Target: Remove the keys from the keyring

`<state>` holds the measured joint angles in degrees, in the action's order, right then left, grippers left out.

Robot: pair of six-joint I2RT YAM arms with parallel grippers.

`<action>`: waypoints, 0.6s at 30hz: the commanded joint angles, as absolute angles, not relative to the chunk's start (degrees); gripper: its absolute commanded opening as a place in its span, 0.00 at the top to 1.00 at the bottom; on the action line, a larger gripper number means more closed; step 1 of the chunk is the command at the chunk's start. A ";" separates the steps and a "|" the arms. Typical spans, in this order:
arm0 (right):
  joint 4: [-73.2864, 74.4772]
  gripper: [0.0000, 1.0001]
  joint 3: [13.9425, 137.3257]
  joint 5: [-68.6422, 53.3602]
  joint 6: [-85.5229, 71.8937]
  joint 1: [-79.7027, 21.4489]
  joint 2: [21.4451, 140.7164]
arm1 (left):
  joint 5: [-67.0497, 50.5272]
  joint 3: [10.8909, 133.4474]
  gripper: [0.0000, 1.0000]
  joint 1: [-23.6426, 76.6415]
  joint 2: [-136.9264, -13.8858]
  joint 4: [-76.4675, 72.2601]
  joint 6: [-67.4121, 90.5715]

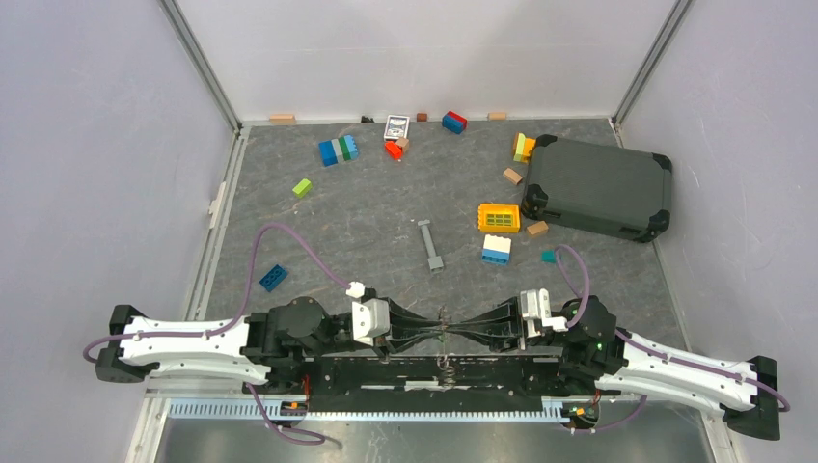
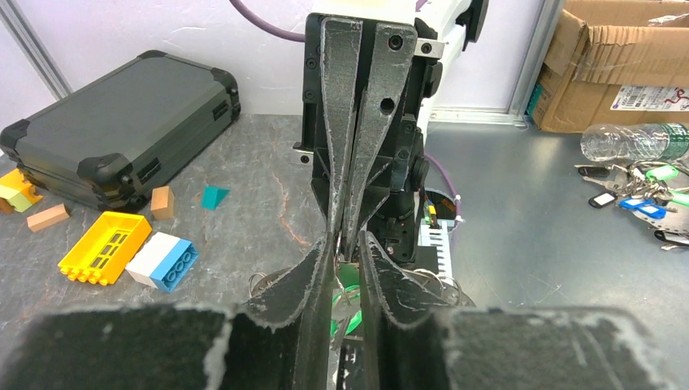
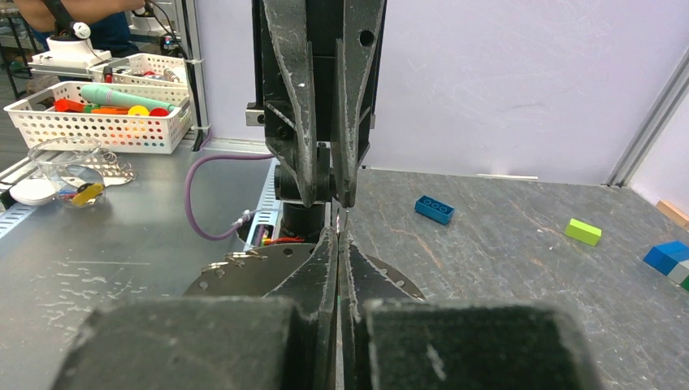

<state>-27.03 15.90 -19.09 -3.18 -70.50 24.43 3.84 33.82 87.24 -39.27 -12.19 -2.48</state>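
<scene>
Top view: the left gripper [image 1: 433, 336] and right gripper [image 1: 456, 336] meet tip to tip over the bench's near edge, midway along it; the ring [image 1: 445, 326] sits between them, keys [image 1: 447, 364] hanging below. Left wrist: a green key [image 2: 348, 297] shows in its narrow finger gap; gripped or not, I cannot tell. Right wrist: its fingers are clenched together, the keys just below their tips, equally near both arms

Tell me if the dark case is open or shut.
Shut. The dark case lies flat, its lid closed down on its base, no gap showing.
</scene>
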 commanded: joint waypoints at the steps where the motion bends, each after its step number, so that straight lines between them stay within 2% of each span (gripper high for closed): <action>1: -31.74 1.00 16.82 -19.56 -3.23 -70.58 23.91 | 2.65 33.19 0.76 87.38 -39.65 -15.03 -0.48; 12: -32.17 1.00 16.58 -19.54 -3.54 -70.60 23.29 | 3.08 32.38 0.79 87.34 -39.98 -15.01 -0.52; 18: -32.40 1.00 16.46 -19.87 -3.65 -70.57 23.03 | 3.69 32.01 0.73 87.36 -40.11 -14.91 1.14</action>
<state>-27.07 15.90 -19.40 -3.36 -70.50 24.03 3.86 32.97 87.24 -39.77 -13.74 -1.80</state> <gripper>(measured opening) 0.004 0.247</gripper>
